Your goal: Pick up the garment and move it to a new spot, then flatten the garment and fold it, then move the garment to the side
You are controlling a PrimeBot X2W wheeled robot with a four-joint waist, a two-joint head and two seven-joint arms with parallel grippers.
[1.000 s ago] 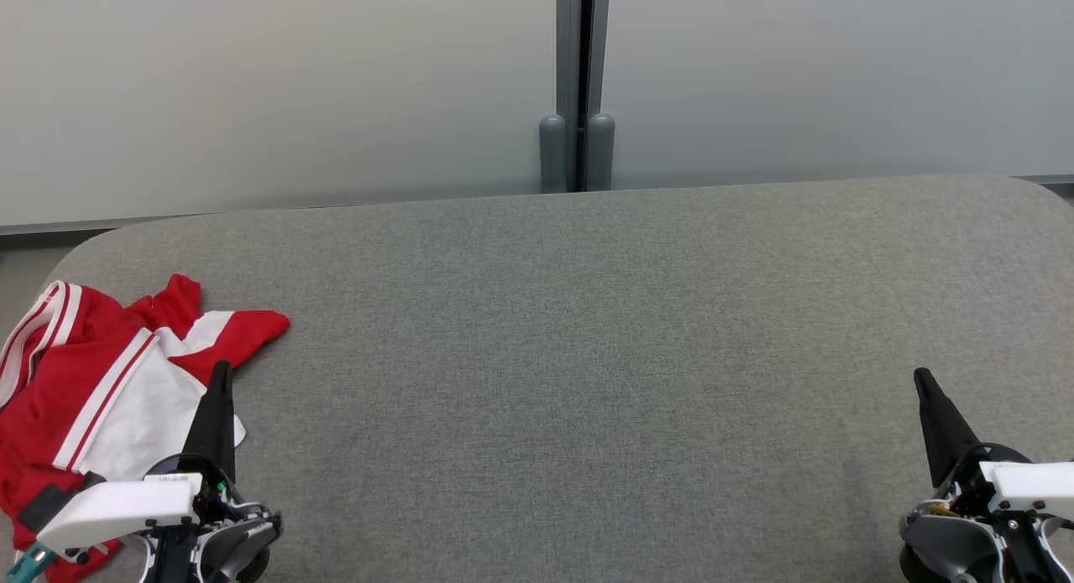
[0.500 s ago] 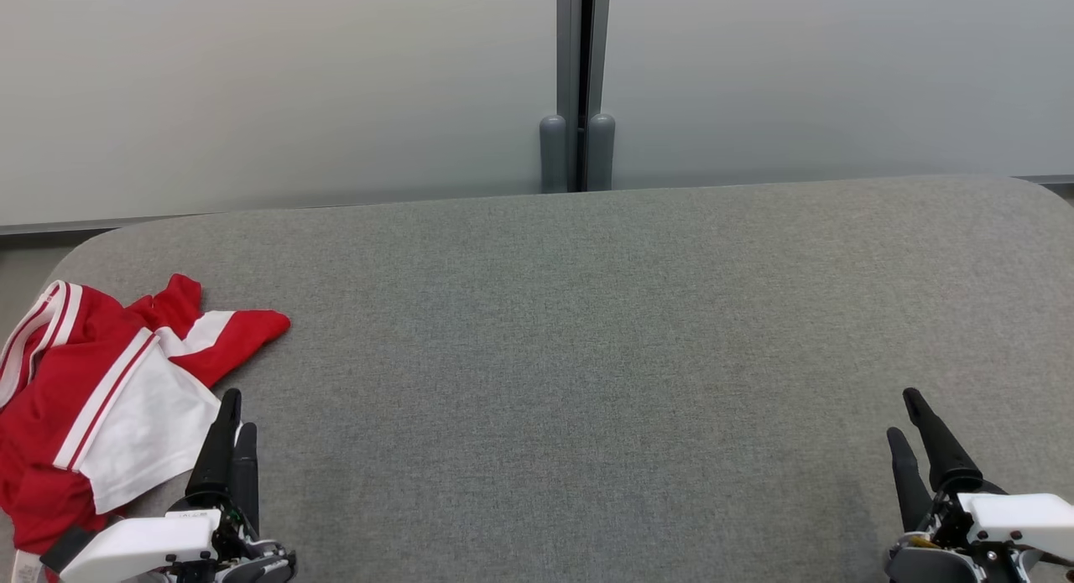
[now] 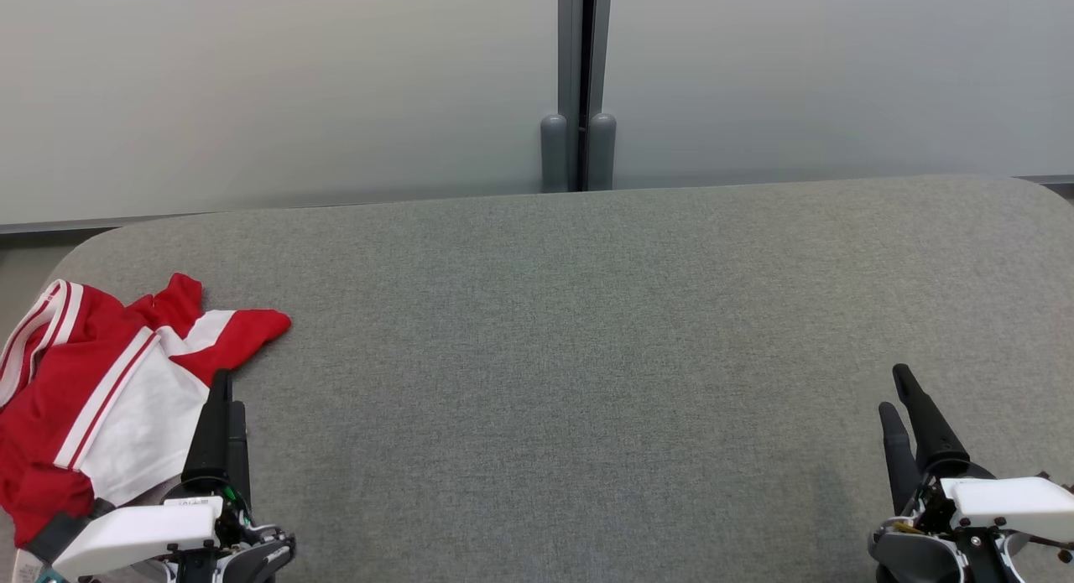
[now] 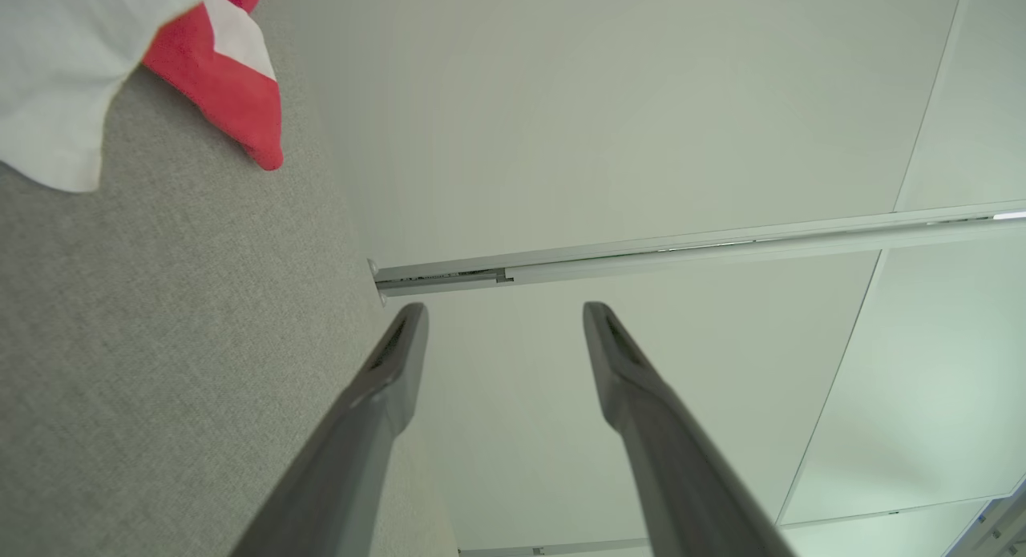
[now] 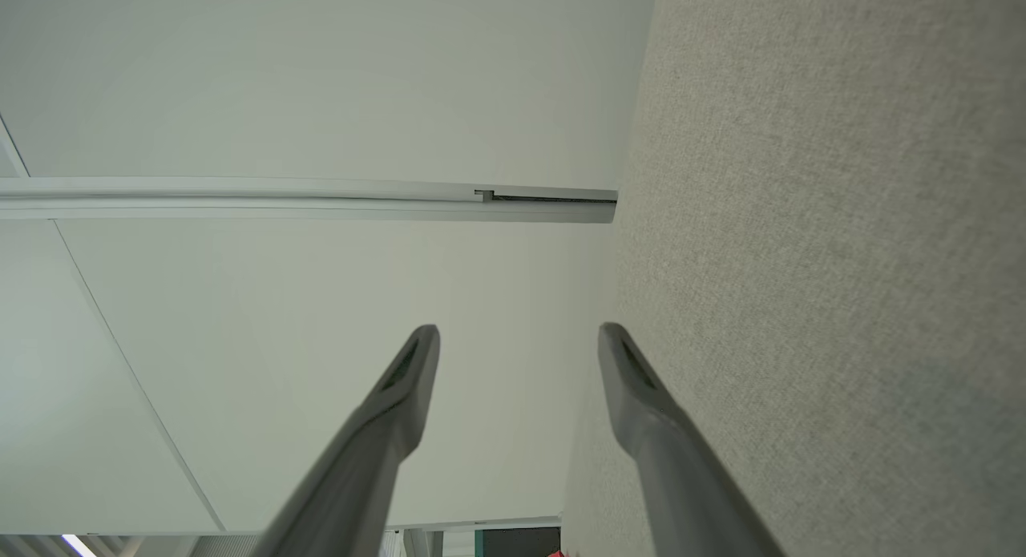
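A crumpled red and white garment [image 3: 101, 390] lies at the left end of the grey padded table [image 3: 570, 331], partly over the table's left edge. My left gripper [image 3: 226, 392] hovers just right of the garment's white panel, fingers apart and empty; in the left wrist view the left gripper [image 4: 501, 312] stands open, with the garment [image 4: 216, 68] at the upper left. My right gripper [image 3: 894, 390] is at the lower right, far from the garment, open and holding nothing, as the right wrist view of the right gripper [image 5: 519, 334] confirms.
A pale partition wall [image 3: 277, 88] with a dark vertical post [image 3: 577, 80] stands behind the table's far edge. The table's corners are rounded. A wide stretch of bare grey surface spans the middle and right.
Both grippers dropped toward the bottom of the head view, opened so both fingers show apart, then rose slightly. The garment has stayed where it was.
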